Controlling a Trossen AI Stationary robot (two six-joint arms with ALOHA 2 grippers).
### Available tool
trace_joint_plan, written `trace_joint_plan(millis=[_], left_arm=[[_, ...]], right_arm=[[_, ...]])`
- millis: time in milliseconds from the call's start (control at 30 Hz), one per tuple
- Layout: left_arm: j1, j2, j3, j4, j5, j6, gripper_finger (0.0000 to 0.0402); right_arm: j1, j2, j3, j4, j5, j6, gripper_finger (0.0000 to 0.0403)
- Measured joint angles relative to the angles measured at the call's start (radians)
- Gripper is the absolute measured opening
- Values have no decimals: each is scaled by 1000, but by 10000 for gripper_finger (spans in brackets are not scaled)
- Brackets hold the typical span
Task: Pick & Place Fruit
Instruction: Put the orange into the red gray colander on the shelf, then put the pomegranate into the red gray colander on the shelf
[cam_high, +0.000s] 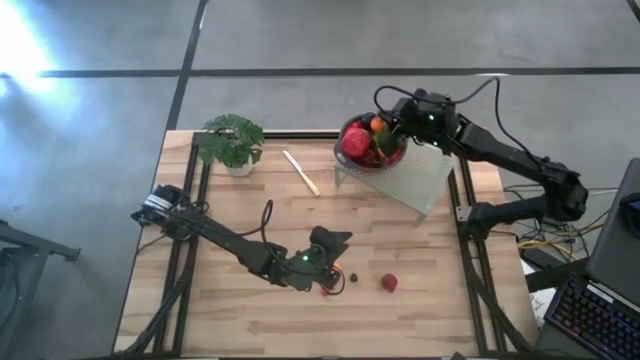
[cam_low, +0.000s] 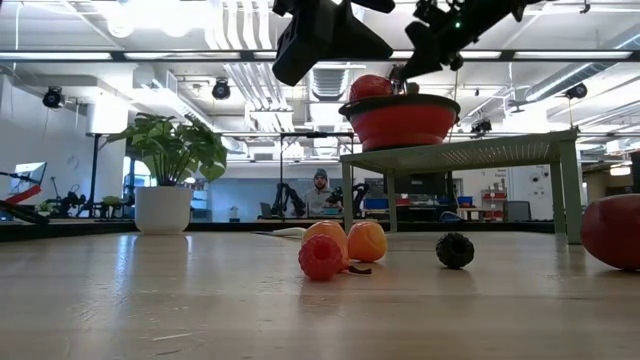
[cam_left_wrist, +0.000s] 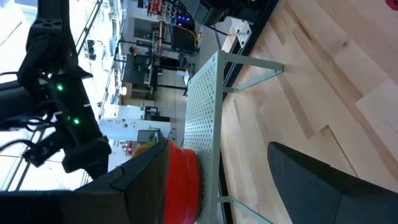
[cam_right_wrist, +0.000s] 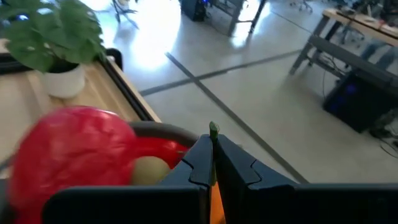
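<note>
- Fingers of my right gripper (cam_right_wrist: 211, 163) are pressed together over the red bowl (cam_high: 372, 158), pinching a thin green stem (cam_right_wrist: 213, 129) with something orange just below it; I take it for the tangerine (cam_high: 377, 125), though most of it is hidden behind the fingers.
- My left gripper (cam_high: 329, 243) hangs over the front middle of the table (cam_high: 250, 320) with its fingers spread wide and nothing between them; its wrist view looks across the boards to the perforated stand (cam_left_wrist: 205, 112) and the bowl.
- From above, the bowl sits on the stand at the table's back right, with a big red apple (cam_high: 357, 143) in it; the other pieces inside run together and I can't sort them.
- Loose fruit lies on the boards near the left gripper: a red berry (cam_low: 321, 257) touching two orange ones (cam_low: 366, 240), a dark berry (cam_low: 455, 250) a little apart, and a larger round red fruit farther right, cut off at the edge of the low view.
- The stem in the right fingers points straight up out of the pinch, so the fruit hangs below it.
- A potted plant (cam_high: 232, 142) and a pale knife (cam_high: 301, 172) sit at the back, the knife lying diagonally.
</note>
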Motion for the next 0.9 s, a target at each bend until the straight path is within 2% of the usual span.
trace_joint_plan(millis=[167, 333, 500, 900], left_arm=[[9, 0, 0, 0, 0, 0, 275], [15, 0, 0, -1, 0, -1, 275], [25, 0, 0, -1, 0, -2, 275], [26, 0, 0, -1, 0, -2, 275]], right_arm=[[-25, 23, 4, 2, -3, -3, 8], [-30, 23, -2, -36, -77, 14, 8], [-29, 22, 3, -51, -85, 27, 12], [-28, -7, 8, -80, -85, 42, 109]])
